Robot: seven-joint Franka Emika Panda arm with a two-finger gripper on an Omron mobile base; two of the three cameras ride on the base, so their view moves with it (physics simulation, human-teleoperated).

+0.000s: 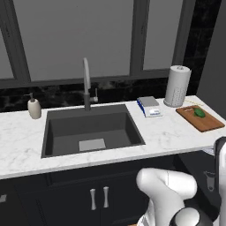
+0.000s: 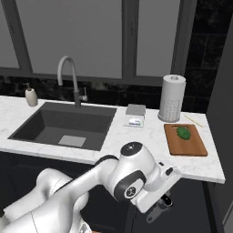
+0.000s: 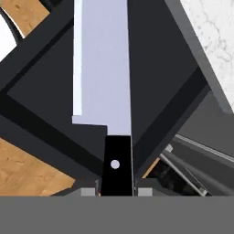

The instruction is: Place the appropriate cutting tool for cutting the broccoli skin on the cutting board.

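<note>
A knife with a broad silver blade (image 3: 103,68) and a black handle (image 3: 116,160) runs up from between my fingertips in the hand view. My gripper (image 3: 116,192) is shut on the handle. In the right base view the gripper (image 2: 160,207) hangs below the counter's front edge, in front of the dark cabinets. The reddish-brown cutting board (image 2: 175,145) (image 1: 207,124) lies on the counter's right end, above and beyond the gripper. The dark-green broccoli (image 2: 184,133) (image 1: 199,113) rests on its far half.
A dark sink (image 2: 50,127) with a grey faucet (image 2: 68,68) takes up the counter's left half. A blue-and-white scale (image 2: 135,114) stands left of the board and a paper towel roll (image 2: 172,98) behind it. A soap dispenser (image 1: 34,107) is at the far left, and a dark wall borders the right.
</note>
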